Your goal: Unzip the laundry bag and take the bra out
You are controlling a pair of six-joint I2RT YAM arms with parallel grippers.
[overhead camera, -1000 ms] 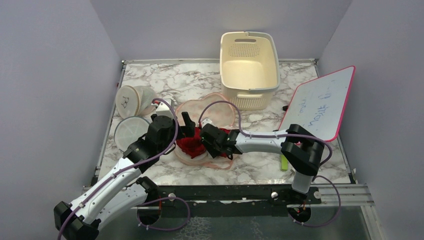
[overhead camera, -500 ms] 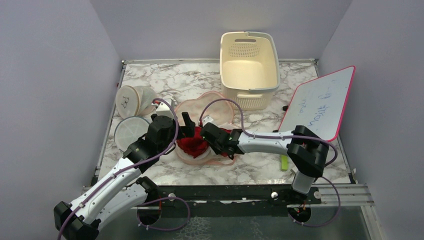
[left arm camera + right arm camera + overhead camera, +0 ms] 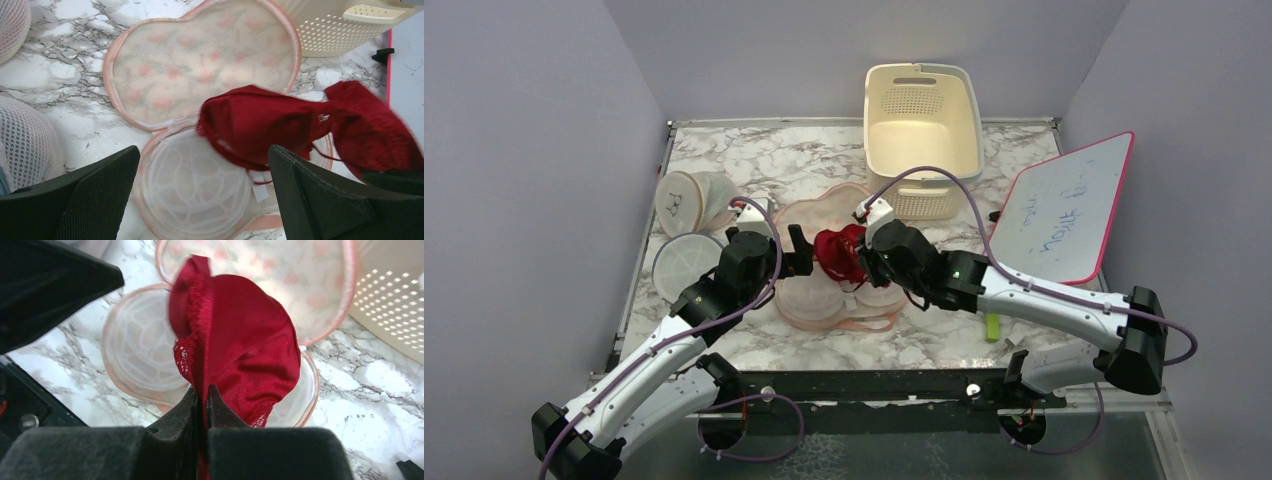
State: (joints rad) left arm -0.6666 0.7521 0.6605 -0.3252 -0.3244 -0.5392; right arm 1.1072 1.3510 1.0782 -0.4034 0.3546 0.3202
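Tabletop (image 3: pixel 754 160): bra (image 3: pixel 836 250) above open laundry bag (image 3: pixel 809 298)

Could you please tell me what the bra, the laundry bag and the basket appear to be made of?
The bra: red satin-like fabric with a soft sheen and lace trim, going by its glossy folds and openwork edge. The laundry bag: fine peach mesh, its weave showing. The basket: probably cream moulded plastic, rigid with perforated walls.

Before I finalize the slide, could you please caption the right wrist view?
Right end effector pinches the red bra, held over the opened peach laundry bag on the marble table.
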